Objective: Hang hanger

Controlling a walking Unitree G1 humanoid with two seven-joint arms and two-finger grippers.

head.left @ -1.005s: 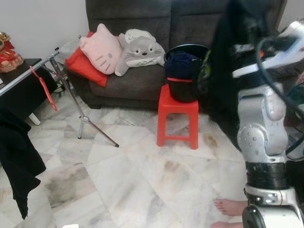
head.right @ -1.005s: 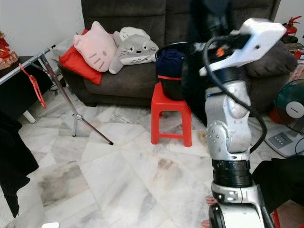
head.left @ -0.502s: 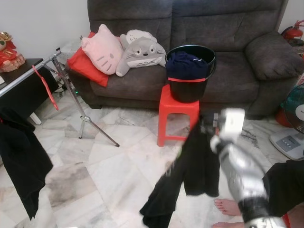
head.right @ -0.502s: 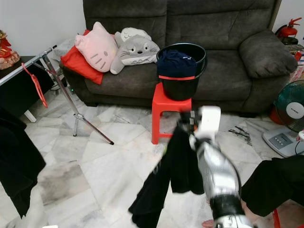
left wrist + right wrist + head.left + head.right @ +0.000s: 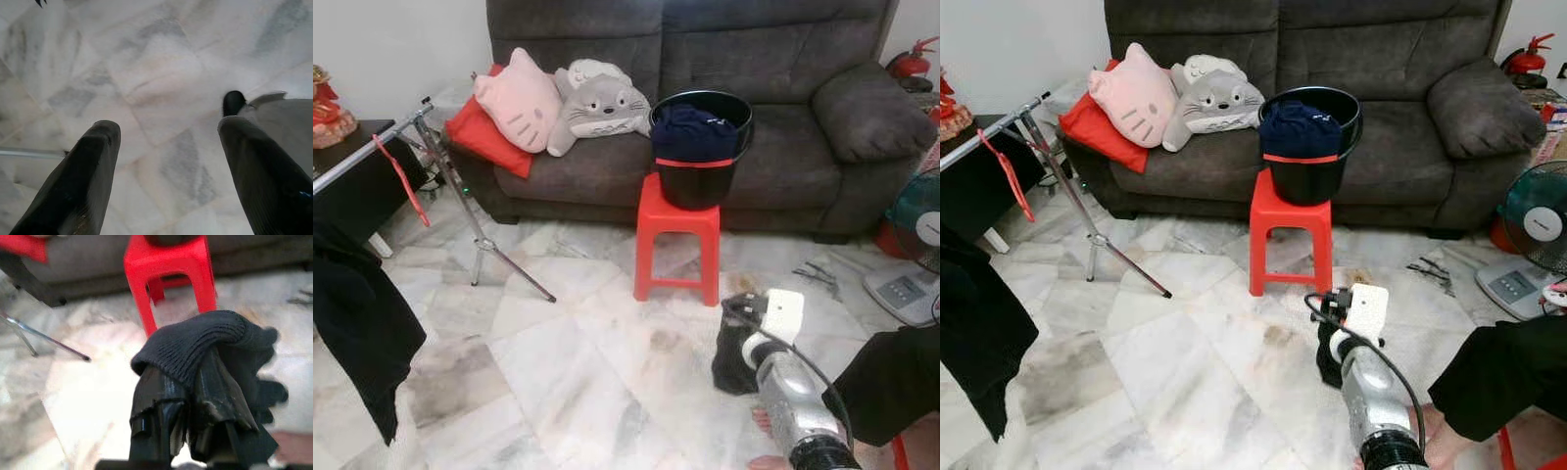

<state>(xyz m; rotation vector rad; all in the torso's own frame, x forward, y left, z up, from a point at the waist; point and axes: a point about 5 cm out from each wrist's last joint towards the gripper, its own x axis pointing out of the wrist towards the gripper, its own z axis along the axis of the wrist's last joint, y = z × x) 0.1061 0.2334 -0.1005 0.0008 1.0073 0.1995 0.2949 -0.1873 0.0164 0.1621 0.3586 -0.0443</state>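
A red hanger (image 5: 403, 182) hangs on the silver rail of a clothes rack (image 5: 370, 149) at the far left. A black garment (image 5: 364, 333) hangs from the same rail below it. My right gripper (image 5: 191, 382) is shut on a black knitted garment (image 5: 205, 340) draped over its fingers. That arm reaches low over the floor, and the garment (image 5: 737, 345) bunches just in front of the red stool. In the left wrist view my left gripper (image 5: 166, 134) is open above bare marble, nothing between its fingers (image 5: 83, 176).
A red stool (image 5: 678, 233) carries a black bucket (image 5: 701, 157) of dark blue clothes before the grey sofa (image 5: 803, 147) with cushions. The rack's leg (image 5: 514, 264) slants across the floor. A person's bare foot (image 5: 766, 421) and dark clothing (image 5: 893, 382) are at lower right, beside a fan (image 5: 920, 230).
My right arm has swung down from in front of the camera to near the floor, taking the black garment with it. The garment hung long half a second ago and now bunches low.
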